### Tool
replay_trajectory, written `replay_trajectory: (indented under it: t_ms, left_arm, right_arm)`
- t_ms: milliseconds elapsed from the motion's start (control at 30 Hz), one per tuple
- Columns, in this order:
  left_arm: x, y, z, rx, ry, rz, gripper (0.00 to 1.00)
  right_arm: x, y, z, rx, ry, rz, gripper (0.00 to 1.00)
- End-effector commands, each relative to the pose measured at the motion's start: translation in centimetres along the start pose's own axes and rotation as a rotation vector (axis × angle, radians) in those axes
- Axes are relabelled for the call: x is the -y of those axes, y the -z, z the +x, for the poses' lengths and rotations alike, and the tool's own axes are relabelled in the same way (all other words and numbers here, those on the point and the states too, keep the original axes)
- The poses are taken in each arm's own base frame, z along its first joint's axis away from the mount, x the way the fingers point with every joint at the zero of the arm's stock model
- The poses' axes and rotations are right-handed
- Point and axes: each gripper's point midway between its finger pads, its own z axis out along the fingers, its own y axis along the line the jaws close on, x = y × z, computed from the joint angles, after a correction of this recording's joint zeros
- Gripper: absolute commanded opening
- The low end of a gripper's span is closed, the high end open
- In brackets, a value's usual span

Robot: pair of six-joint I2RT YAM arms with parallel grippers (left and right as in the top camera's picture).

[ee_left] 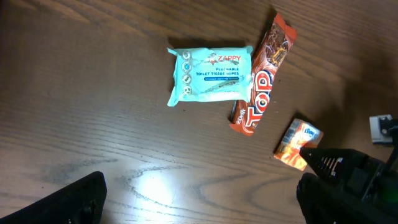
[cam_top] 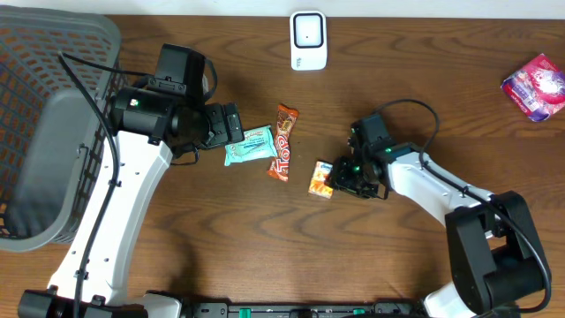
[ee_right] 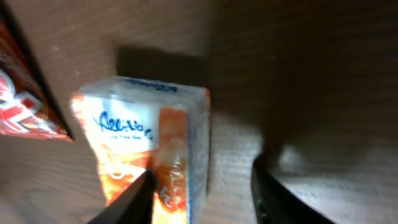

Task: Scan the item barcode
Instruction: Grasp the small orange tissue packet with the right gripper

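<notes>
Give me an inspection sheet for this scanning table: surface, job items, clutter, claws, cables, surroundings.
Surface: wooden table, bare, no spills seen.
Job's things: white scanner at the far edge; orange box, TOP bar and teal wipes pack mid-table, bar and pack touching.
Clutter: pink packet at the far right.
Claws: left claw open beside the wipes pack; right claw open at the orange box, no grip seen.
Cables: black cable runs over the basket; cable loop behind the right arm.
Surroundings: grey basket at the left edge.
</notes>
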Motion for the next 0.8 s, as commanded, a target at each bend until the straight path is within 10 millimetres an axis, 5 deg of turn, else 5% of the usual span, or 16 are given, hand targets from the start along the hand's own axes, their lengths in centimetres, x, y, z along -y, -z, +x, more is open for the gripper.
replay_trajectory:
  t_ms: [0, 233, 467, 633, 767]
  left_arm:
    - [-0.2, 0.1, -0.2, 0.006, -0.001, -0.008, 0.98]
    - [-0.2, 0.1, -0.2, 0.007, -0.001, -0.008, 0.98]
    - [-0.2, 0.1, -0.2, 0.006, -0.001, -0.008, 0.98]
    - [-0.2, 0.1, -0.2, 0.007, -0.001, -0.008, 0.98]
    - [-0.2, 0.1, -0.2, 0.007, -0.001, -0.008, 0.98]
  right_arm:
    - [0.1, -0.3, 0.5, -0.03, -0.016, -0.082, 0.43]
    - [1.3, -1.4, 0.8, -0.009, -0.025, -0.113, 0.41]
    - [2.2, -1.6, 1.0, -0.005, -0.051, -0.119, 0.23]
    - [2.2, -1.6, 1.0, -0.008, -0.053, -0.121, 0.01]
    - [2.3, -1.6, 1.0, -0.005, -0.032, -0.116, 0.01]
